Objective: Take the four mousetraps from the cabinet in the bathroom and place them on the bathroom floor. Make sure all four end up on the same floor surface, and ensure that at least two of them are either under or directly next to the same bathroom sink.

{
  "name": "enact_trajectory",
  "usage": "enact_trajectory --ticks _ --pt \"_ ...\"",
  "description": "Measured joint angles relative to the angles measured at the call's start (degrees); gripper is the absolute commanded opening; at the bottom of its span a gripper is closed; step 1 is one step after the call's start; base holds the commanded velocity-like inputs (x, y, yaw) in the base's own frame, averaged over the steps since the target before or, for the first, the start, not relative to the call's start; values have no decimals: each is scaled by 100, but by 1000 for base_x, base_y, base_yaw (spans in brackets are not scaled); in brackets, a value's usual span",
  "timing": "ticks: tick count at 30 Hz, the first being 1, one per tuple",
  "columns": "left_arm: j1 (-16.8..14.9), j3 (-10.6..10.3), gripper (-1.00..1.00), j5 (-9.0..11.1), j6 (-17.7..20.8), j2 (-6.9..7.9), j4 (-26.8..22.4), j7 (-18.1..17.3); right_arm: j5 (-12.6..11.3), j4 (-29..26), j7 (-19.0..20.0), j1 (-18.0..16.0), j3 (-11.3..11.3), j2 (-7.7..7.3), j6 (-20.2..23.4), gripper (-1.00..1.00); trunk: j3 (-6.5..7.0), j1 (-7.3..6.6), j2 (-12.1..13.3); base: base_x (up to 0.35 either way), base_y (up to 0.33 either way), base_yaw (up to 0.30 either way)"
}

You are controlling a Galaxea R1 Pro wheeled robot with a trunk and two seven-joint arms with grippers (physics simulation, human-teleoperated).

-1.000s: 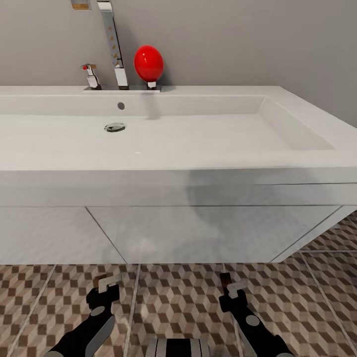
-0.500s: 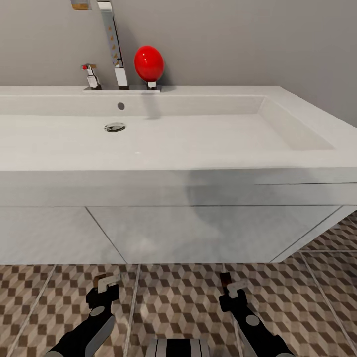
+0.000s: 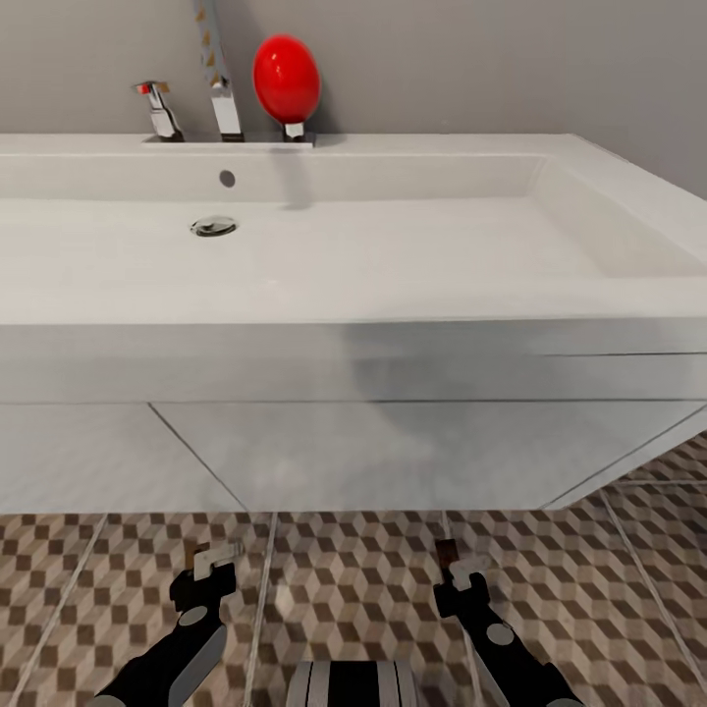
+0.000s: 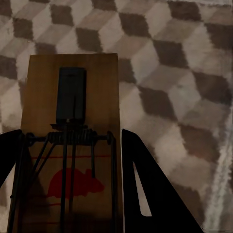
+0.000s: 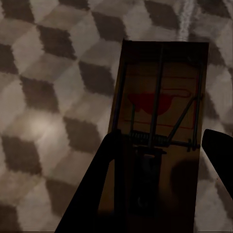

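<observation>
Each pincer carries one mousetrap, held low over the bathroom floor (image 3: 353, 579) right in front of the sink (image 3: 353, 295), seemingly so both traps can be set down beside or under it.

The left pincer (image 3: 214, 565), at about 7 o'clock in the head view, is closed on the left mousetrap (image 4: 73, 145). The right pincer (image 3: 457, 568), at about 5 o'clock, grips the right mousetrap (image 5: 162, 126).

Each trap is a tan wooden board with a dark wire spring and a red mouse print.
</observation>
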Motion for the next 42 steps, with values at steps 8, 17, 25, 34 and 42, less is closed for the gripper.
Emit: enact_trajectory --ticks 8,17,25,34,42 --pt "0 0 -100 4 0 -2 0 -6 0 0 0 0 -1 0 -2 -100 -45 5 -3 0 0 0" --pt "0 -8 -100 7 15 -17 -2 -45 0 0 -2 0 2 0 -3 -100 -45 5 -3 0 0 0" --pt "0 -9 -100 7 18 -21 0 -56 -2 0 -15 0 2 0 -3 -100 -45 5 -3 0 0 0" --pt "0 -9 -100 7 13 -12 -10 -44 -2 -8 -16 -1 -1 0 -10 -100 -45 5 -3 0 0 0" --pt "0 -9 -100 0 18 -17 -116 -13 -1 -9 -16 0 5 0 -3 -100 -45 5 -3 0 0 0"
